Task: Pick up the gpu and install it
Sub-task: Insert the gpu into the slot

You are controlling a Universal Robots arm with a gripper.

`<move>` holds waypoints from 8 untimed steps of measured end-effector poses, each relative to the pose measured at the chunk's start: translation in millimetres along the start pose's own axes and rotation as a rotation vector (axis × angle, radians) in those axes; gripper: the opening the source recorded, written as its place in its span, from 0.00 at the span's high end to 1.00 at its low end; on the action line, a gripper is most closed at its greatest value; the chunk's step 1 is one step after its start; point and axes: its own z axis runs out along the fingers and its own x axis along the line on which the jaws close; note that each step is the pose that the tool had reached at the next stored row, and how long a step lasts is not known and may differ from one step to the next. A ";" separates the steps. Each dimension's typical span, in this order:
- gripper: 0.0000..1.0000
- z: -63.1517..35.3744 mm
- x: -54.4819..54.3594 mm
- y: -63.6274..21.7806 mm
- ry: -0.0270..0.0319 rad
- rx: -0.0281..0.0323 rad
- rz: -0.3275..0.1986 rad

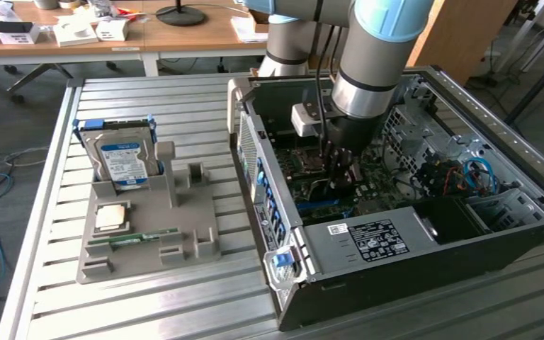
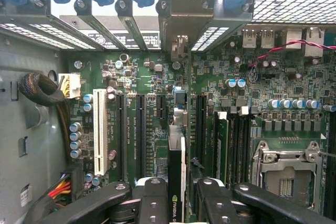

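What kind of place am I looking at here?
Probably a robotics lab or workshop. A grey and pale blue robot arm reaches into an open black computer case on a ribbed aluminium table, beside a grey parts holder, with cluttered wooden desks behind.

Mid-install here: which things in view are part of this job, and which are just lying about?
Job: gpu, held edge-on in the gripper; motherboard; open computer case.
Lying about: hard drive, RAM stick, both on the grey holder.

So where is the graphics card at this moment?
The graphics card is inside the open computer case, held edge-on between the fingers of the hand just above the green motherboard and its slots.
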 end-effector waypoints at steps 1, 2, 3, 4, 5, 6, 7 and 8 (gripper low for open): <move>0.74 0.0 0.0 1.4 0.0001 0.0003 0.000; 0.74 0.0 0.0 1.6 0.0000 0.0000 0.000; 0.74 0.0 0.0 1.7 0.0001 0.0000 0.000; 0.74 0.0 0.0 1.6 0.0000 0.0000 0.000; 0.74 0.0 0.1 1.6 0.0001 0.0000 0.000; 0.74 0.0 0.1 1.4 0.0000 -0.0001 0.000; 0.74 0.0 0.1 1.1 0.0000 -0.0002 0.000; 0.74 0.0 0.1 1.0 0.0000 -0.0001 0.000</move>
